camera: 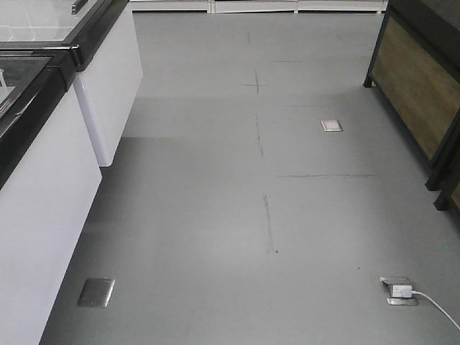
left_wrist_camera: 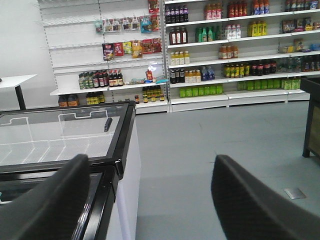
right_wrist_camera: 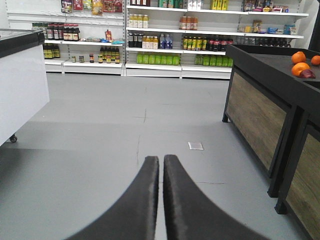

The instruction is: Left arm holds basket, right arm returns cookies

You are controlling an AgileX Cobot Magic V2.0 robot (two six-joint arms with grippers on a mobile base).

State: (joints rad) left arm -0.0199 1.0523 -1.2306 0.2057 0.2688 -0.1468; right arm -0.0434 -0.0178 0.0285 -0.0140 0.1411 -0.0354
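The left wrist view shows the left claw (left_wrist_camera: 150, 160) open: its two wedge-shaped black fingers (left_wrist_camera: 47, 200) stand wide apart with nothing between them. Beyond them is a white chest freezer with a black-framed glass lid (left_wrist_camera: 65, 130). Behind it, white wall shelves (left_wrist_camera: 225, 97) carry rows of bottles in dark, green, yellow and orange. A small silver floor plate (left_wrist_camera: 295, 193) lies in the grey floor (left_wrist_camera: 210, 150) near the right finger.

The right wrist view shows the right claw (right_wrist_camera: 160, 159) closed, its two black fingers (right_wrist_camera: 145, 200) pressed side by side and gripping nothing. It hangs over bare floor. To its right stands a black-framed display counter with wood-grain side panels (right_wrist_camera: 255, 120), bearing round orange fruits (right_wrist_camera: 300, 62). Beside them is a dark reddish item, possibly another fruit, too small to tell. A pale square plate (right_wrist_camera: 195, 145) sits in the floor ahead of the fingertips.

The front view looks down on the aisle. The white freezers are at the left, and a silver floor socket (camera: 399, 290) with a white plug and cable is at the lower right. Two more metal plates (camera: 331, 126) (camera: 96, 292) are set in the floor.

The light blue plastic basket and the navy cookie box cannot be placed from any of these views.
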